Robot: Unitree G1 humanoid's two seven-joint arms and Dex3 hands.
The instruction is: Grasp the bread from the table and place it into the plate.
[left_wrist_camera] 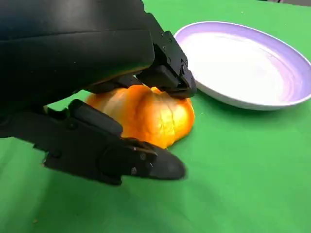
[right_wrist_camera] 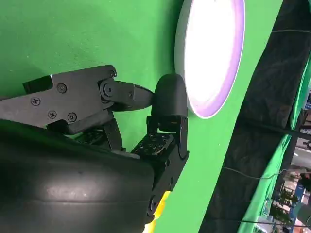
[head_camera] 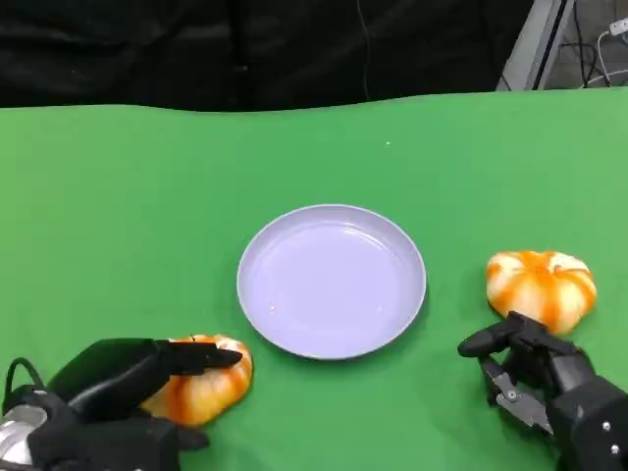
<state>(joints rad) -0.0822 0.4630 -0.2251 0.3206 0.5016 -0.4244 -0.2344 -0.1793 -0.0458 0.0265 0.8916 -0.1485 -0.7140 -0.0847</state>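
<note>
Two orange-and-white bread rolls lie on the green table. The left roll sits near the front, left of the lilac plate. My left hand straddles it, with fingers touching its top and the thumb low along its side. The roll rests on the cloth. The right roll lies right of the plate. My right hand is just in front of it, fingers closed and holding nothing. The plate has nothing on it.
The green cloth runs far behind the plate to a black backdrop. A metal frame and cables stand at the back right, off the table.
</note>
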